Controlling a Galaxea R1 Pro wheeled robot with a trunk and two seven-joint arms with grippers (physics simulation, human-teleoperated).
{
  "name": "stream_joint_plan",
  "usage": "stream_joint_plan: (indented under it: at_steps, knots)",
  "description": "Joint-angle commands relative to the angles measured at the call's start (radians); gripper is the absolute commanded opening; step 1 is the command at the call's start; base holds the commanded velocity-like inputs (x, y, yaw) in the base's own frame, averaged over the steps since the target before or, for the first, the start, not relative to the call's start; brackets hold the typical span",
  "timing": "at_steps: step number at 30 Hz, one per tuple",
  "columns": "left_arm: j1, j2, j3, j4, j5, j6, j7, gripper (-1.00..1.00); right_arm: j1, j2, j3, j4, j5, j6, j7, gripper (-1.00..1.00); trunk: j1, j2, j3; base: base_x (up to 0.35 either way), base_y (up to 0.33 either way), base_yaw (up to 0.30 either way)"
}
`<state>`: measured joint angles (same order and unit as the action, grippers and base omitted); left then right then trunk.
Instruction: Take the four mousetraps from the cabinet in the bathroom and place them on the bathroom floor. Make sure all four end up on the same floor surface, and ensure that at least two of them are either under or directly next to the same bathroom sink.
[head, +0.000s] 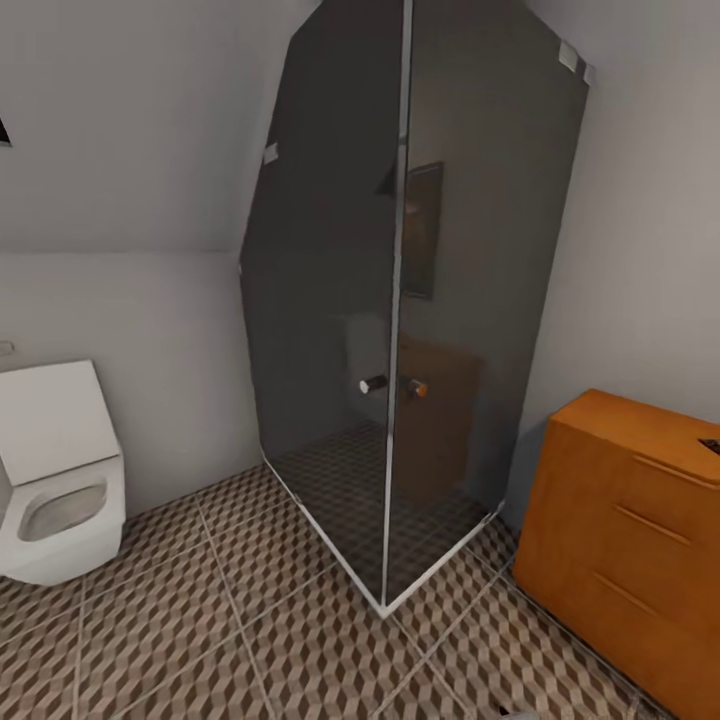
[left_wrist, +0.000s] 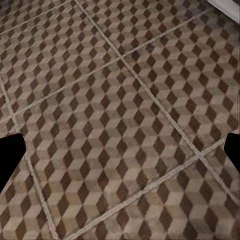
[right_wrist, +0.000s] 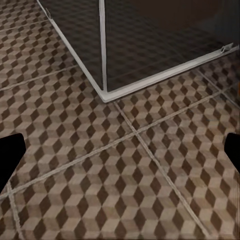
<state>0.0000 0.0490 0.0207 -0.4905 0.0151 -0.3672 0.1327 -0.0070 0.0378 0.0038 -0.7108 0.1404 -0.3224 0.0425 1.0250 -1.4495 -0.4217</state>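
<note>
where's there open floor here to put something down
Bare bathroom floor runs between the toilet and the glass shower corner. A narrower strip lies between that corner and the cabinet. The wrist views show plain tile under the left gripper and right gripper.

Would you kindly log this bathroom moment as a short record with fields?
room: bathroom, robot in transit
floor: cube-pattern tiles
centre: dark glass shower enclosure, corner post
left side: white toilet, lid up
right side: orange cabinet, drawers shut, small dark item on top at the picture's edge
left gripper: open, over bare tile
right gripper: open, near the shower's corner
</note>
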Motion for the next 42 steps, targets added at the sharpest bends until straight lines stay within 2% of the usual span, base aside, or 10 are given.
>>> stream_joint_plan:
  at_steps: [1,42]
  knots:
    - [0.000,0.000,-0.001,0.000,0.001,-0.002,0.002,1.00,-0.001,0.001,-0.002,0.001,0.007,-0.003,0.002,1.00,0.000,-0.001,-0.001,0.000,0.000,-0.294]
    - [0.000,-0.009,-0.001,0.015,0.000,-0.001,0.002,1.00,-0.001,0.001,-0.002,0.001,0.007,-0.003,0.002,1.00,0.000,-0.001,-0.001,0.000,-0.005,-0.294]
